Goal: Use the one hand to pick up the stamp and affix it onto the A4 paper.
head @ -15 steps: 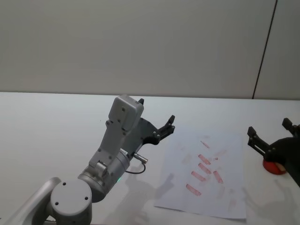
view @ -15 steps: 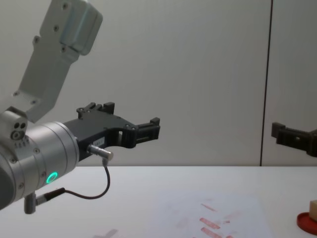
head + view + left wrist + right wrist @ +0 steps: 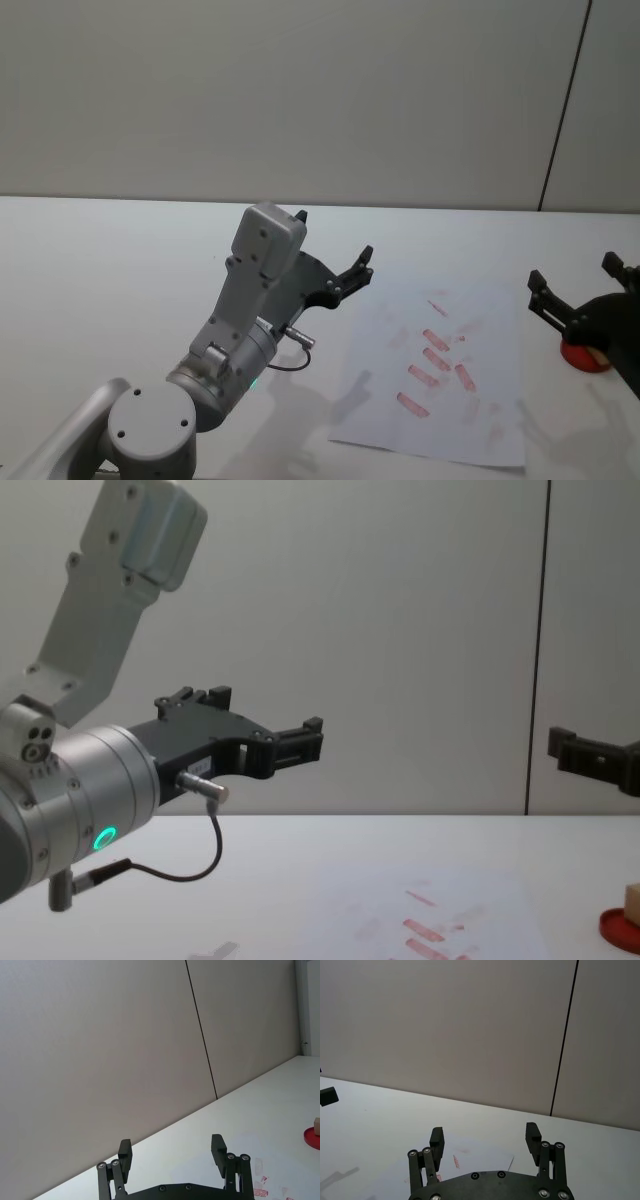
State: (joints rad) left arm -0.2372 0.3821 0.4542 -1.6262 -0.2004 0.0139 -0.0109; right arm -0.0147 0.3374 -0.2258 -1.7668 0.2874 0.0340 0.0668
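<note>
- Right claw (image 3: pixel 573 270): fingers spread well apart, nothing between them. It hangs raised over the right end of the white table (image 3: pixel 120 260), fingers pointing forward rather than down.
- Small tan wooden stamp (image 3: pixel 632 902): a block standing on a flat round red pad (image 3: pixel 618 927). It sits below the right claw, farther forward, not under the fingertips. In the chest view the fingers are high and the stamp is low on the table beneath them, with clear air between.
- Key relation: the stamp lies down and forward of the right claw's fingertips. My reading is that the claw must move forward, lower and tip downward before the open fingers can straddle the block.
- Long axis of the stamp: cannot tell. The claw's body covers most of it in the head view, and the frame edge cuts it in the chest view. It looks roughly squat, tentatively.
- White A4 paper (image 3: pixel 490 300), a sheet with red rectangular stamp marks (image 3: pixel 435 360): flat on the table just inboard of the right claw, between the two claws. The pad is near its right edge, apart from it.
- Left claw (image 3: pixel 171 1146): fingers apart, empty, raised beside the paper's left edge. The whole sheet lies between it and the stamp, so the right claw is plainly the nearer.
- Stamp not yet grasped.
</note>
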